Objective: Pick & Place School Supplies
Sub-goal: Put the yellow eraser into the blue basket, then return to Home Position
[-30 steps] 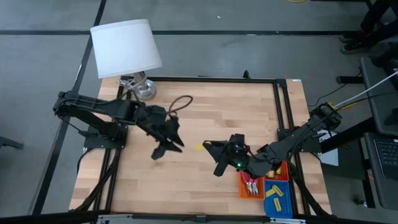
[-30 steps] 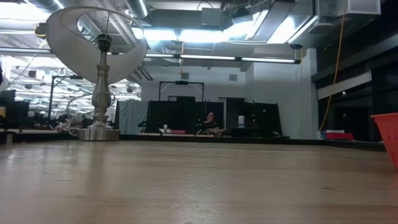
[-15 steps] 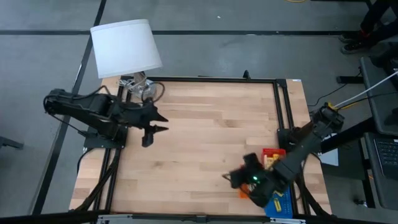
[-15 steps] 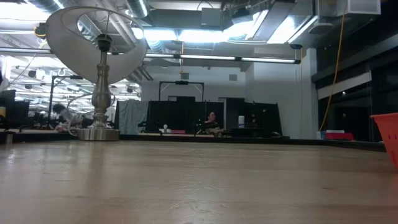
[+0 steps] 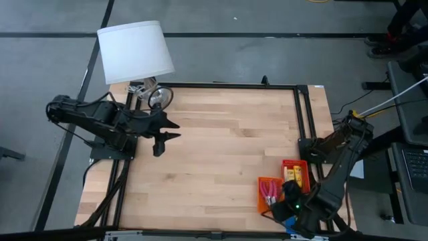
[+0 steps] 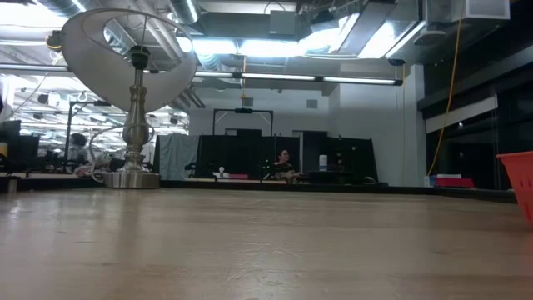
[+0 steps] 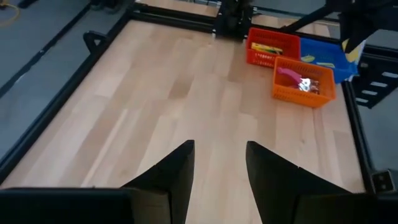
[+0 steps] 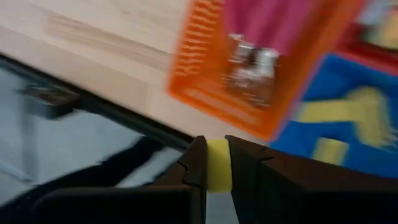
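- Nearly all the supplies appear sorted, judging by the bare table: no loose item shows on the wood in the high or left wrist view.
- Pliers lie in the orange tray, their red-pink handles showing.
- Yellow-orange packs sit in the red tray.
- Yellow blocks rest in the blue tray; their count cannot be told.
- One block is not yet placed: the right gripper pinches it between its fingers, above the table's near edge beside the orange and blue trays.
- What is left, I judge, is carrying this block over the blue tray and letting go.
- Off by the lamp, the left gripper hangs over the table's left side with fingers spread and nothing between them; it seems to have no work left.
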You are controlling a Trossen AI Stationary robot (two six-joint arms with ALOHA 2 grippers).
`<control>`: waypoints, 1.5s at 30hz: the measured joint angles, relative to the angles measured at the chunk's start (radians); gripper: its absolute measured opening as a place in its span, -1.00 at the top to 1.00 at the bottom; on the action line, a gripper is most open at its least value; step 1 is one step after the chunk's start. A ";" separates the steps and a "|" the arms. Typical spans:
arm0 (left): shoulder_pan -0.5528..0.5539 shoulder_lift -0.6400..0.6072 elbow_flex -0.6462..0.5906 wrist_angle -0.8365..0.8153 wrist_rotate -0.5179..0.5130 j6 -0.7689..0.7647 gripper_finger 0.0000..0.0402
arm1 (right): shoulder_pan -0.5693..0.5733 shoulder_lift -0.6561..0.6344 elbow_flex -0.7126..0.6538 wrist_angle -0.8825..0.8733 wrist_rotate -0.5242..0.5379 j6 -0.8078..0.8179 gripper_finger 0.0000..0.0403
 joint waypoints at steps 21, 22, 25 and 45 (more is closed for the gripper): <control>0.002 0.040 0.000 0.096 -0.140 -0.049 0.34 | 0.139 0.168 -0.001 -0.097 -0.216 -0.132 0.83; 0.002 0.039 0.000 0.097 -0.152 -0.050 0.34 | 0.144 0.188 -0.001 -0.079 -0.220 -0.138 0.83; 0.002 0.035 0.000 0.096 -0.178 -0.060 0.34 | 0.162 0.232 -0.001 -0.022 -0.220 -0.146 0.83; -0.029 -0.002 0.000 -0.007 -0.335 -0.085 0.33 | 0.110 0.207 -0.003 -0.164 0.007 -0.161 -0.12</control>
